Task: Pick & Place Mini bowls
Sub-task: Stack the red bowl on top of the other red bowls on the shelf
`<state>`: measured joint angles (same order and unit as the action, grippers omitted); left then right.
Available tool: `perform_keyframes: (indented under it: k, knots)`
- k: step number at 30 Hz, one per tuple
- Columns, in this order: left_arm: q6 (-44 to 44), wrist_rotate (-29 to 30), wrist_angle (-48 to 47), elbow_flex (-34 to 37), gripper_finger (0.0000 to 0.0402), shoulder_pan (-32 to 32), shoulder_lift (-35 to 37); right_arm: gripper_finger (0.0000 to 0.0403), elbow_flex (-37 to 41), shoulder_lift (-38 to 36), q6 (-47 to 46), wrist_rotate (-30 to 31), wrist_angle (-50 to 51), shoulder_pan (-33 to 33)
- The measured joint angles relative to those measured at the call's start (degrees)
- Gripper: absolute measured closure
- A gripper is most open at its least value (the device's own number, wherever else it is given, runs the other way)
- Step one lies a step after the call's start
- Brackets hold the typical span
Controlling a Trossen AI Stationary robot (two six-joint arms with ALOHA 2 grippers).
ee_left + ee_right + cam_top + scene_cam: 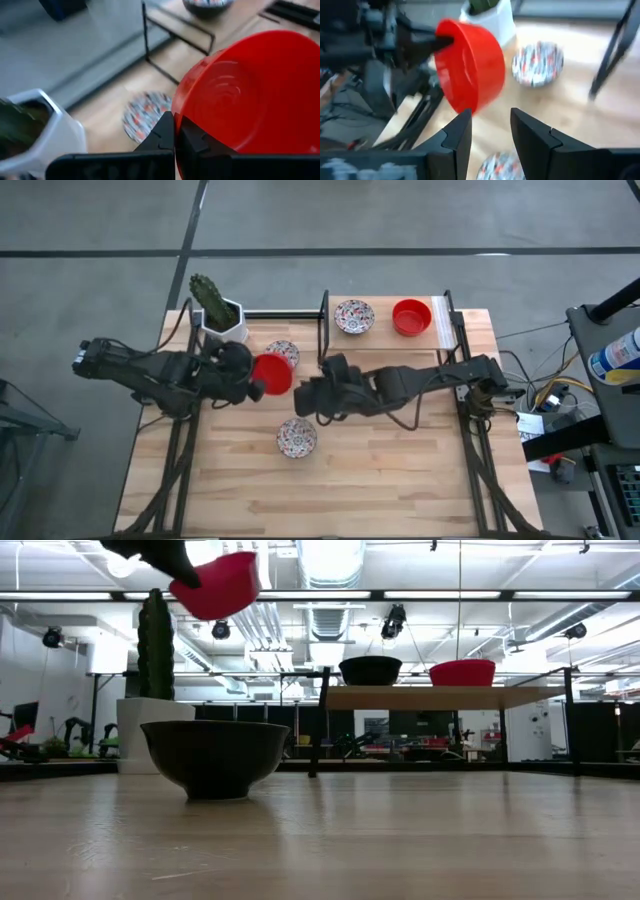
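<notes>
Fingers of the left gripper pinch a red mini bowl's rim, lifted off the table; right gripper gapes open nearby

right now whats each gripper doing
left gripper: shut on the rim of a red bowl, held in the air
right gripper: open, holding nothing

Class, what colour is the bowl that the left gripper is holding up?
Plain glossy red bowl, seen best in the right wrist view.
</notes>
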<state>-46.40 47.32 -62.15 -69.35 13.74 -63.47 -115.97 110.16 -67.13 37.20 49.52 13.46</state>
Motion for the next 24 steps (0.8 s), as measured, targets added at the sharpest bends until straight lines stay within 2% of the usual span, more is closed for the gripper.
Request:
perform_keyframes:
  k: [7, 11, 14, 19, 24]
  knots:
    - [9.68, 9.94, 7.20, -1.58, 0.0401, -0.13, -0.12, 0.0271, -10.53, 5.15, 17.27, 8.91, -1.86, -0.06]
    - [15.92, 11.74, 11.53, -1.93, 0.0401, -0.13, -0.03, 0.0271, -15.43, 8.51, 24.70, 11.96, -1.62, -0.25]
    - [15.96, 11.83, 11.91, -1.99, 0.0401, 0.11, 0.36, 0.0271, -18.05, 10.28, 27.63, 15.18, -1.27, -0.28]
    - [14.46, 11.05, 10.51, -1.72, 0.0401, 0.16, 1.15, 0.0271, -19.06, 10.57, 30.08, 15.38, -0.87, -0.84]
    - [14.59, 10.97, 11.47, -1.74, 0.0401, 0.65, 1.61, 0.0271, -18.92, 10.74, 28.74, 14.81, 0.03, -1.25]
